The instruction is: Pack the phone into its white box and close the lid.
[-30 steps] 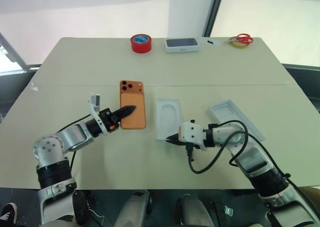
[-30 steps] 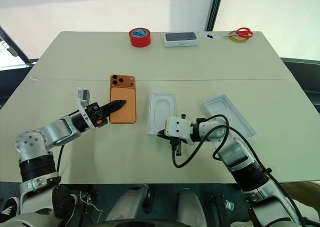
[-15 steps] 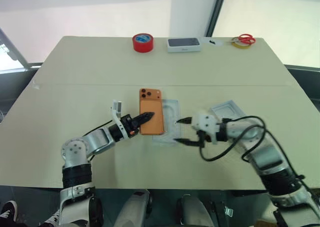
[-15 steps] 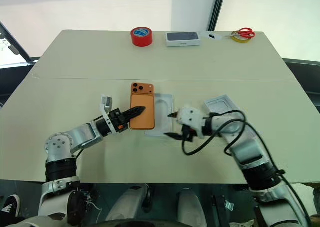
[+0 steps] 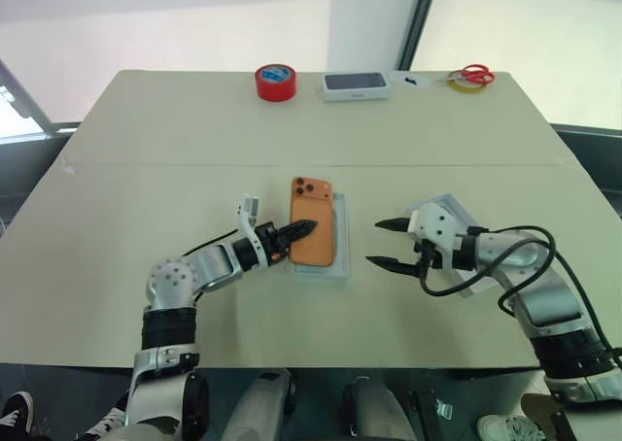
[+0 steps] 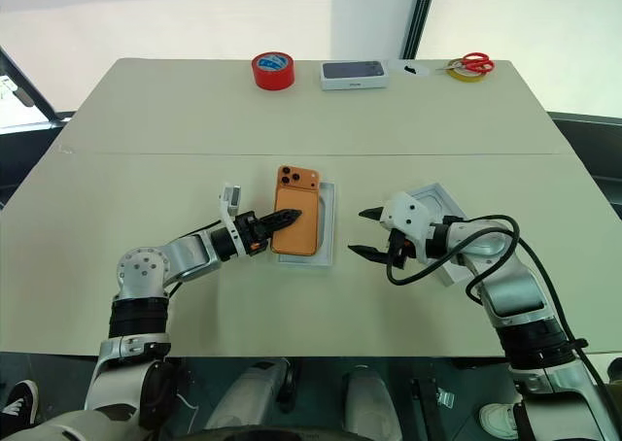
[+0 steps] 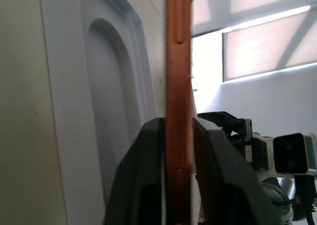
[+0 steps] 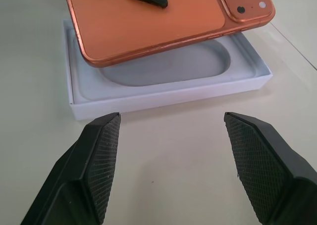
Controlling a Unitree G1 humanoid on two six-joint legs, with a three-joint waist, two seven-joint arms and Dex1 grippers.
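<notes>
The orange phone (image 5: 316,208) hangs slightly tilted just above the white box (image 5: 341,247), lens cluster at the far end. My left gripper (image 5: 301,230) is shut on the phone's near left edge; the left wrist view shows the phone's thin orange side (image 7: 177,61) clamped between both fingers. In the right wrist view the box (image 8: 163,93) shows low walls and a white rounded recess beneath the phone (image 8: 148,22). My right gripper (image 5: 375,243) is open just right of the box, holding nothing. The lid (image 5: 447,208) lies open side up behind that gripper, partly hidden by it.
Along the far table edge stand a red tape roll (image 5: 275,82), a dark-topped white box (image 5: 355,85), and red scissors on a yellow tape ring (image 5: 471,76). Bare tabletop lies left of the box and in front of both grippers.
My left gripper has carried the phone to the right until it hangs over the white box. The right gripper has opened and drawn back to the right, away from the box.
</notes>
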